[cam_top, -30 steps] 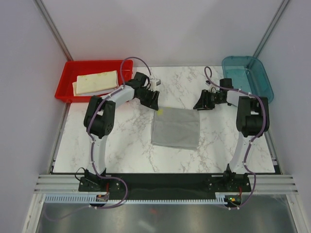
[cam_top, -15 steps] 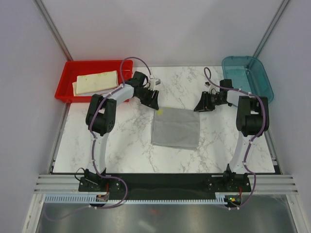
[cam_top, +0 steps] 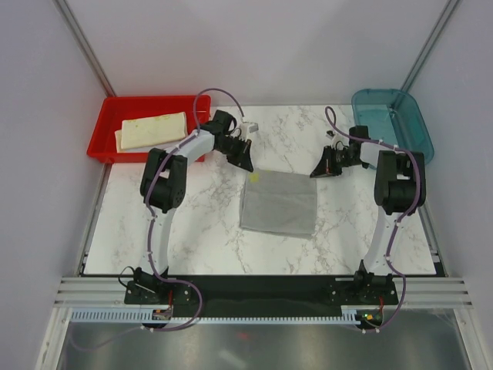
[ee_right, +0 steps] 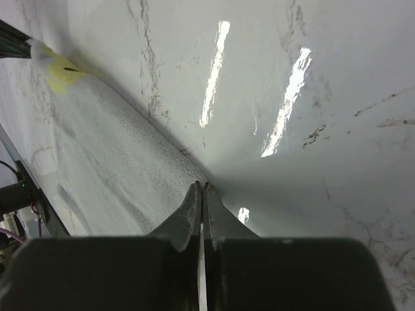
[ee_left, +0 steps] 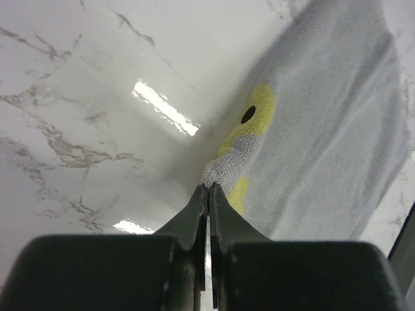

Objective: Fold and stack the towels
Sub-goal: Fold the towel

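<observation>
At mid-table, the flat grey terry towel (cam_top: 279, 203) with a yellow patch lies on the white marble table (cam_top: 192, 231); left gripper (ee_left: 208, 188) and right gripper (ee_right: 201, 186) each clamp a far corner. Best lifted evenly and drawn toward the bare near edge; red plastic tray (cam_top: 104, 127) and translucent blue tub (cam_top: 412, 116) stand well apart
</observation>
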### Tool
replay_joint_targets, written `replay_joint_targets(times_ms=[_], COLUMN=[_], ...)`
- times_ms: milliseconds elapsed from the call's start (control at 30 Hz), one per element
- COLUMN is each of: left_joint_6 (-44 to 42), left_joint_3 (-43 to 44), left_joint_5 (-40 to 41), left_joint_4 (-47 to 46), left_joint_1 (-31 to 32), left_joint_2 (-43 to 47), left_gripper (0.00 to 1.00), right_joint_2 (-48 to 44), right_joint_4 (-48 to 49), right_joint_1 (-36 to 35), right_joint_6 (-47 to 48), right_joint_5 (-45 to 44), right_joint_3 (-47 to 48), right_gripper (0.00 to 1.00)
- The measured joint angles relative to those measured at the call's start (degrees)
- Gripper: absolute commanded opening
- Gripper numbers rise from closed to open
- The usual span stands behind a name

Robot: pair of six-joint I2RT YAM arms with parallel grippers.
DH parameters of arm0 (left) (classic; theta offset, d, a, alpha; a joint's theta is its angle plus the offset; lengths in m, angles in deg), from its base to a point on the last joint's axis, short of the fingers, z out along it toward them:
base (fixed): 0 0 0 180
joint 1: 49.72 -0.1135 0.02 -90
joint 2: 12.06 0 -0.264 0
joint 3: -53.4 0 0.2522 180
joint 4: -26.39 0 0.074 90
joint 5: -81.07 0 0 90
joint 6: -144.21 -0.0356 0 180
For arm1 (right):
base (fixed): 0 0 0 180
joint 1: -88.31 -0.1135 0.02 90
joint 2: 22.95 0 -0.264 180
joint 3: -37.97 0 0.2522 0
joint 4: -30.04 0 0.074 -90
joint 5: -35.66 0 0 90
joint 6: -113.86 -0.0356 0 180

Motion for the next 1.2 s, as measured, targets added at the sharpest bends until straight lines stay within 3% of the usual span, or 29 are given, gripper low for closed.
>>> replay_joint_targets(times_ms=[133,467,600,933,1067,1200], left_joint_6=[0.0,0.1,0.2,2.2,4.0,5.0], left_joint_3=[2.1,4.0,-1.5,-21.3,-23.5,-23.4], left_joint_5=[-2.2,-2.4,-2.8,-3.4,-3.1,-1.6], left_joint_4=[1.1,1.3,0.7,1.2,1.5,-0.3], left_joint_1=[-0.3,-0.9,-0.8,1.3,2.2,2.1], left_joint_2=[1.6,22.2,32.3,52.7,54.5,47.7], left_gripper=[0.02,0.02,0.02,0.02,0.02,0.02], right_joint_2=[-5.5,-40.7,-48.9,-65.6,-72.2,-65.8], right_joint_4=[0.9,15.7,16.9,6.9,9.4,14.5], right_joint_1=[-1.3,-7.0,-7.1,-9.9,-11.7,-12.5], right_joint_6=[-3.6,-10.3,-10.3,-14.1,-16.9,-18.6], right_joint_5=[-5.2,-13.5,-16.0,-18.4,-18.6,-18.8], right_joint_3=[-0.3,-0.7,-6.9,-20.4,-24.8,-27.6], right_gripper=[0.00,0.00,0.00,0.00,0.00,0.00])
